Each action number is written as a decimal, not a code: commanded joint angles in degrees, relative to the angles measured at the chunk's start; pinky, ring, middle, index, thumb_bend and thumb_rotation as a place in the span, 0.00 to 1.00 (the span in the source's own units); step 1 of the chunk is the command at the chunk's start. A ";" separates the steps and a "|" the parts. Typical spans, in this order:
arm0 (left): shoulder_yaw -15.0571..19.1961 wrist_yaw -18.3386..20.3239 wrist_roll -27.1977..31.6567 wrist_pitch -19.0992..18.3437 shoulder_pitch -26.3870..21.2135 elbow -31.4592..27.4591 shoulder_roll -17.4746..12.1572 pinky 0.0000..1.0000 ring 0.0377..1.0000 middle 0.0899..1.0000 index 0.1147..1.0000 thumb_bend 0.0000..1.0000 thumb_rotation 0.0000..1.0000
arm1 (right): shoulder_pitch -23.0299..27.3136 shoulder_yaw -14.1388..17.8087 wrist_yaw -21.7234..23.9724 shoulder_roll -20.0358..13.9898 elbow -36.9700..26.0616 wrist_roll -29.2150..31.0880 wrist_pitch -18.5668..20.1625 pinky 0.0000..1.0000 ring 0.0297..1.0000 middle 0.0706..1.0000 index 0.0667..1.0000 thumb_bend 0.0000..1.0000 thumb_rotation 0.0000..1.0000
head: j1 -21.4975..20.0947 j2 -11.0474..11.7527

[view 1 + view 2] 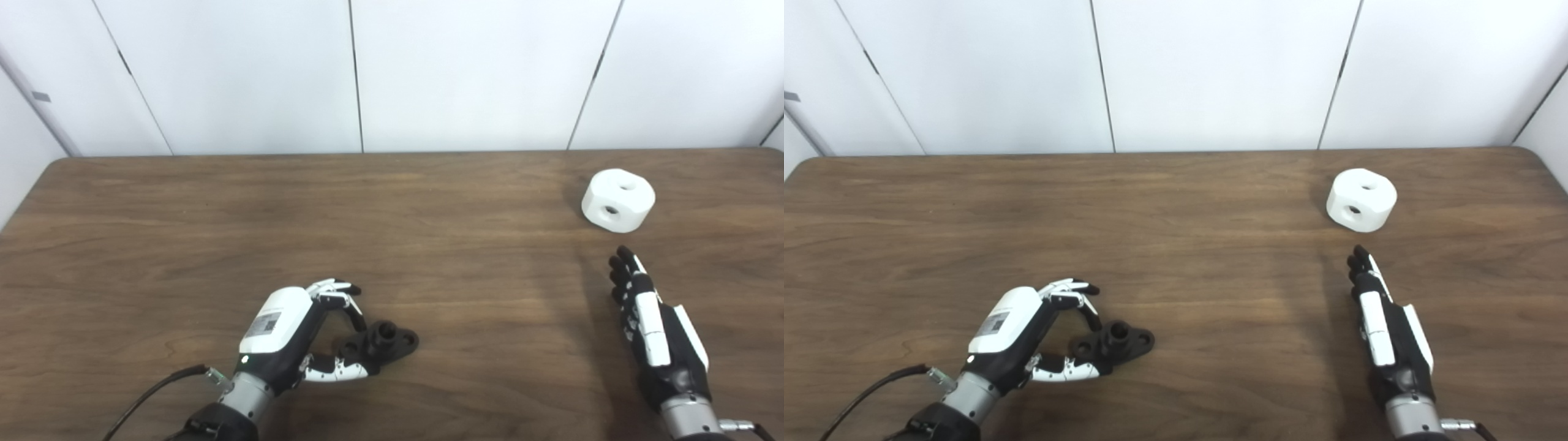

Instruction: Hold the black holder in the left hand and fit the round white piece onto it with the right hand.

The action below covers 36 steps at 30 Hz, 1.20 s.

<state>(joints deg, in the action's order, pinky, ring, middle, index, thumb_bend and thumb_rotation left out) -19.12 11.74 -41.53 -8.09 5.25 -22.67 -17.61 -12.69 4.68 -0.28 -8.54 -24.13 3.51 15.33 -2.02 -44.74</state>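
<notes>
Brown wood-grain table (392, 245) filling the view, white panelled wall (465, 67) behind. Nearest, at the left, the left hand (294, 334) low over the tabletop, fingers (334, 291) curled over and thumb reaching under, cupped around the near-left end of the black holder (386, 343); contact with it likely at the thumb side, firm grasp not clear. Black holder flat on the wood, its short upright peg and far-right lobe clear of the hand. Dark cable (150, 395) trailing from the left wrist toward the near-left edge. At the near right, the right hand (652, 324) edge-on, fingers straight and extended together toward the far side, holding nothing. Farther off, just beyond those fingertips but apart from them, the round white piece (617, 200) resting on the table at the far right, one hole on top and one in its near side.
</notes>
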 commanded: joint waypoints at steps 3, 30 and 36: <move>-2.65 5.16 1.67 0.24 0.68 1.26 -0.69 0.77 0.89 0.80 0.42 0.51 0.05 | 1.02 0.39 0.18 0.44 -2.66 0.40 -0.15 1.00 0.98 0.97 0.98 0.62 1.00 | 0.05 -0.15; -7.44 8.30 -6.28 2.03 -0.90 1.11 -3.02 0.87 0.87 0.77 0.42 0.52 0.05 | 0.81 0.58 0.50 0.02 -3.90 0.93 1.44 1.00 0.99 0.97 0.98 0.62 1.00 | -0.13 -1.12; -7.37 8.14 -7.09 2.25 -0.89 1.25 -3.00 0.86 0.86 0.77 0.42 0.52 0.05 | 0.85 0.59 0.53 0.11 -3.93 1.09 1.46 1.00 0.99 0.97 0.98 0.62 1.00 | -0.15 -1.06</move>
<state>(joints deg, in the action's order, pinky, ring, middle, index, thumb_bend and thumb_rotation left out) -25.50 16.48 -47.77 -5.71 3.07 -22.80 -19.95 -12.67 4.78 -0.08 -8.58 -25.62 4.25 17.72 -2.11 -45.79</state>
